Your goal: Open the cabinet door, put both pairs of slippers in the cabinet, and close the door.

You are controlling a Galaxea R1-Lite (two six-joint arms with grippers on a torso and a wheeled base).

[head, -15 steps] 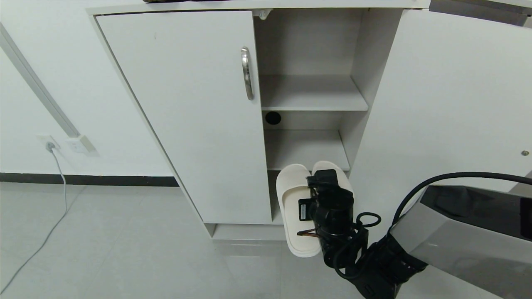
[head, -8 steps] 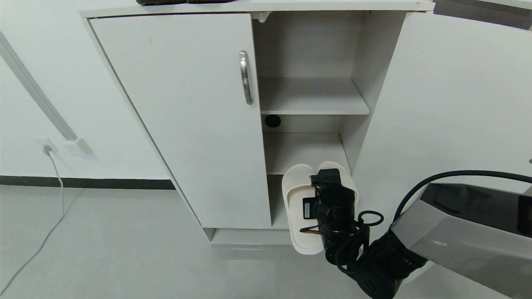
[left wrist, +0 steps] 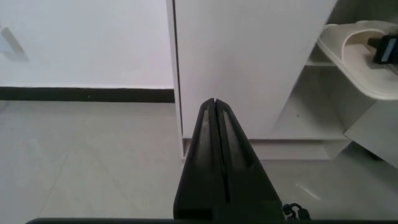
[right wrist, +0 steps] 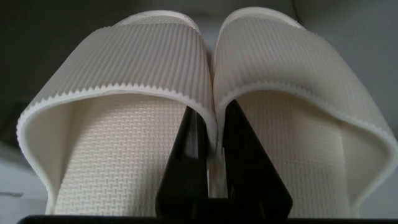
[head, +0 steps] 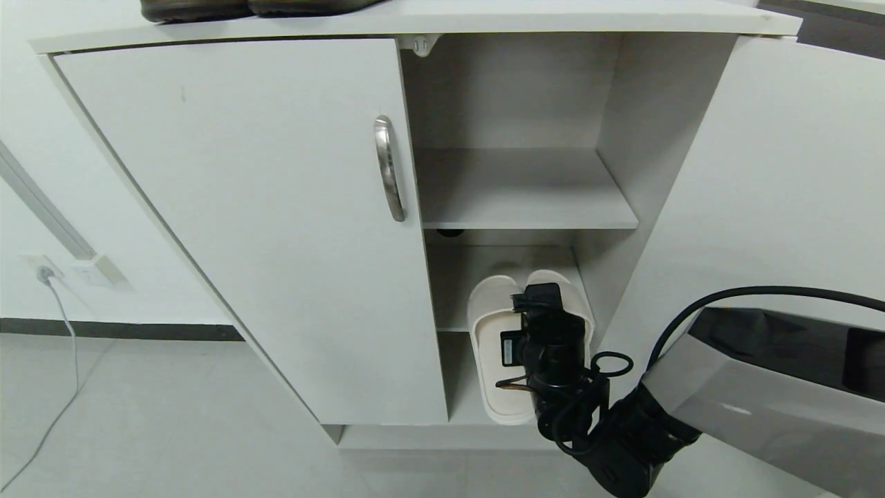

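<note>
Head view: my right pincer (head: 541,304) holds the white slippers (head: 492,346) at the open cabinet's (head: 643,124) lower shelf; a dark pair (head: 256,7) sits on top. Left wrist view: I see the left pincer (left wrist: 215,109) pressed shut above the floor (left wrist: 93,162). Right wrist view: fingers (right wrist: 186,162) clamp both slippers' inner edges.

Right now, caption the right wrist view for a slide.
Right gripper shut on the pair of cream slippers, its fingers pinching their adjoining strap edges, slippers held side by side.
</note>
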